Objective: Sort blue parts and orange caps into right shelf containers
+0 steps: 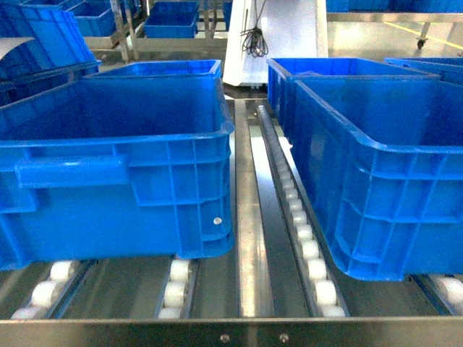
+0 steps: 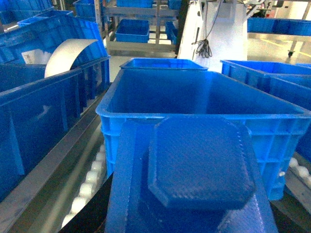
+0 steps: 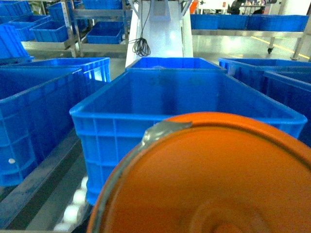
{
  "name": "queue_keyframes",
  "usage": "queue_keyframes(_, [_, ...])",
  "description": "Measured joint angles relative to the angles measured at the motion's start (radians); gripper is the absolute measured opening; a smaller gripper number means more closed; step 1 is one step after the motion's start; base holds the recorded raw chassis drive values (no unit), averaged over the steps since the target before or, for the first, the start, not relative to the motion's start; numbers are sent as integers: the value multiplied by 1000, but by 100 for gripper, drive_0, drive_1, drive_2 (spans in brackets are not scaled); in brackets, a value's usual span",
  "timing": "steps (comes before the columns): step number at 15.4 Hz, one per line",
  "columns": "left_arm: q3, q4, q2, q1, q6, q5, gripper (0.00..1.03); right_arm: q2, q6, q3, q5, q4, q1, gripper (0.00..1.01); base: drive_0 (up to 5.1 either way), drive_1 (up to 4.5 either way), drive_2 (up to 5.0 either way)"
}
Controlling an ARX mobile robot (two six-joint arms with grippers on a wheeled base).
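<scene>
Two ribbed blue bins (image 1: pixel 116 181) on rollers (image 1: pixel 311 249); textured blue part (image 2: pixel 199 165), orange cap (image 3: pixel 209 179) (fingers' state unclear)

A factory or warehouse floor; blue bins (image 1: pixel 116 166) on roller conveyor tracks (image 1: pixel 307 246); metal racking (image 2: pixel 141 43) behind.

Very little of the robot's own body shows. In the left wrist view a matt, near-black sliver (image 2: pixel 95 211) sits at 7 o'clock, beside the blue part (image 2: pixel 199 165) that fills the foreground. A second dark patch (image 2: pixel 287 213) lies at 5 o'clock. Both are too dim to show screws, cables or markings. In the right wrist view a thin grey strip (image 3: pixel 163 128) edges the orange cap (image 3: pixel 218 179) from 11 towards 7 o'clock. Whether it belongs to the robot cannot be told.
</scene>
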Motion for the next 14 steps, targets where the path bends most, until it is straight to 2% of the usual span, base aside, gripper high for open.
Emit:
queue_keyframes(2, [0, 0, 0, 0, 0, 0, 42, 0, 0, 0, 0, -2, 0, 43, 9, 439, -421])
queue_keyframes(14, [0, 0, 0, 0, 0, 0, 42, 0, 0, 0, 0, -1, 0, 43, 0, 0, 0])
